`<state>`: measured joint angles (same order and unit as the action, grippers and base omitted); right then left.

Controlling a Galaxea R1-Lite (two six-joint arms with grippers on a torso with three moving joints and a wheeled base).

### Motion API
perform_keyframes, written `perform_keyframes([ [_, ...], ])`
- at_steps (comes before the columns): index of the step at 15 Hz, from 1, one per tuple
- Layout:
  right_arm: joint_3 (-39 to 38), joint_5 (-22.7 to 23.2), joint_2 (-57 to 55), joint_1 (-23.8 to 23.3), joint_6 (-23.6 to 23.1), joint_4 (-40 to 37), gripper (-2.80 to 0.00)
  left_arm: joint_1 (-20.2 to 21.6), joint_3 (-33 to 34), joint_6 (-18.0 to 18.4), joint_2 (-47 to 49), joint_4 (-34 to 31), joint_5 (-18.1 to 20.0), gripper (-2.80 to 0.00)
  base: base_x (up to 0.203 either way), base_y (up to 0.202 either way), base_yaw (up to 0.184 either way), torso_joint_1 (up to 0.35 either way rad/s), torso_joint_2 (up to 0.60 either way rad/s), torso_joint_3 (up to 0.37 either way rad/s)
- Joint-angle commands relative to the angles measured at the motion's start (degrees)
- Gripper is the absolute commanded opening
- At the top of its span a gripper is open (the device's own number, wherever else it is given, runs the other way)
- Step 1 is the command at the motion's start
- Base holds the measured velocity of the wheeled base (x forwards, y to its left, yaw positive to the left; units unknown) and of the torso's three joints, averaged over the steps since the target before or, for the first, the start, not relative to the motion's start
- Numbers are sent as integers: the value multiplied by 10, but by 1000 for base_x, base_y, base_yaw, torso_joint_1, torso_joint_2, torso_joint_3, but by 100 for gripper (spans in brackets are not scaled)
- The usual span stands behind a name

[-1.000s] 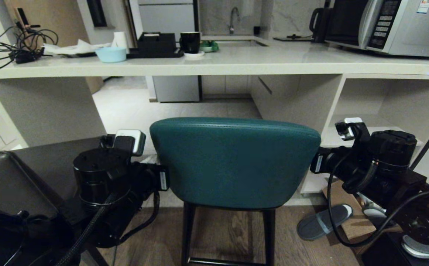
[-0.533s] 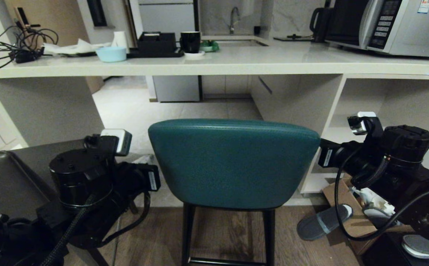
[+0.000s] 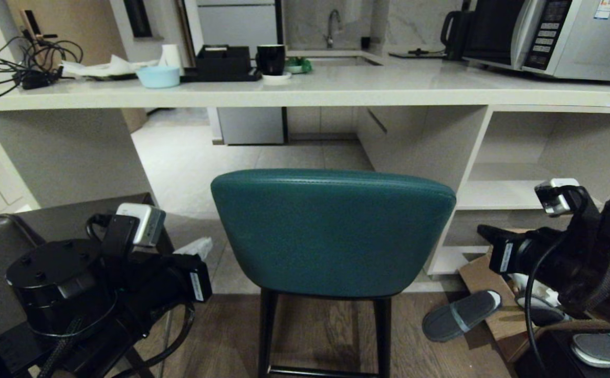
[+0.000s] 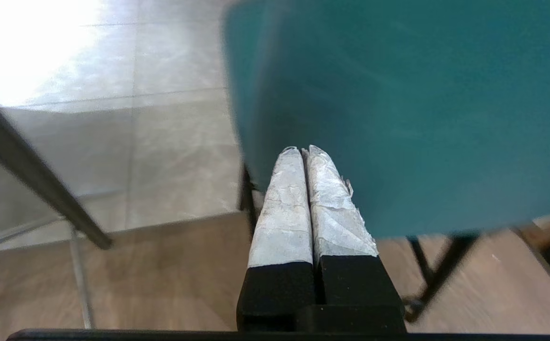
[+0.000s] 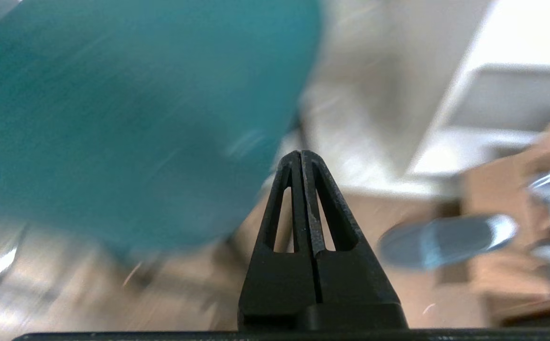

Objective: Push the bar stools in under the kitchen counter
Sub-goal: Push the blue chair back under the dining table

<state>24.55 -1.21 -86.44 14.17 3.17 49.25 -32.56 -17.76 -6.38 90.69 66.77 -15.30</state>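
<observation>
Two arms flank the teal stool (image 3: 332, 231) in a dim kitchen, each tool clenched on nothing: the left tool (image 4: 307, 154), its fingers wrapped in pale tape and pressed together, sits low beside the backrest's left edge, and the right tool (image 5: 301, 158), black fingers closed to a point, sits off the backrest's right edge. Neither touches the leather; both stand clear of it. The stool faces the bench (image 3: 305, 92) squarely, its backrest towards the robot, its seat in front of the open bay between the white side panels, with its thin black legs at the seam where the wood floor meets pale tile. It does not look fully tucked under. A second, dark stool (image 3: 0, 252) shows at the left, its flat top and a dark leg in sight, and it too stands out from the bench.

By the look of it, the teal stool is between pushes or just finished with, and the dark one remains to be done. Any next shove calls for closed tools set flat against a backrest, evenly on both sides so the stool does not swivel.

On the pale stone top sit a tangle of cables (image 3: 21, 65), a light blue bowl (image 3: 158, 76), a black mug (image 3: 271, 59) and a microwave (image 3: 557, 37). Open white shelves (image 3: 499, 194) fill the right end; a grey slipper (image 3: 460, 315) and cardboard (image 3: 488, 294) lie on the floor there.
</observation>
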Motion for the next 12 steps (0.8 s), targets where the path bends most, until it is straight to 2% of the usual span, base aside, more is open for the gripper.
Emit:
perform_keyframes([
  [1,-32,0,80,54,12,-47,-280,-11,7,-2,6,17,-1,-280,0,0,0,0,0,0],
  [3,-27,-1,59,52,15,-48,-280,0,4,-1,42,39,0,-280,0,0,0,0,0,0],
  [5,-5,-5,38,49,15,-46,-280,40,6,9,53,77,6,-280,0,0,0,0,0,0],
  [7,11,-5,30,24,11,-46,-280,95,12,20,49,84,33,-280,0,0,0,0,0,0],
  [9,15,-5,22,24,10,-46,-280,141,16,33,51,87,74,-280,0,0,0,0,0,0],
  [12,38,-6,-9,30,-6,-43,-280,141,-10,36,70,87,84,-280,0,0,0,0,0,0],
])
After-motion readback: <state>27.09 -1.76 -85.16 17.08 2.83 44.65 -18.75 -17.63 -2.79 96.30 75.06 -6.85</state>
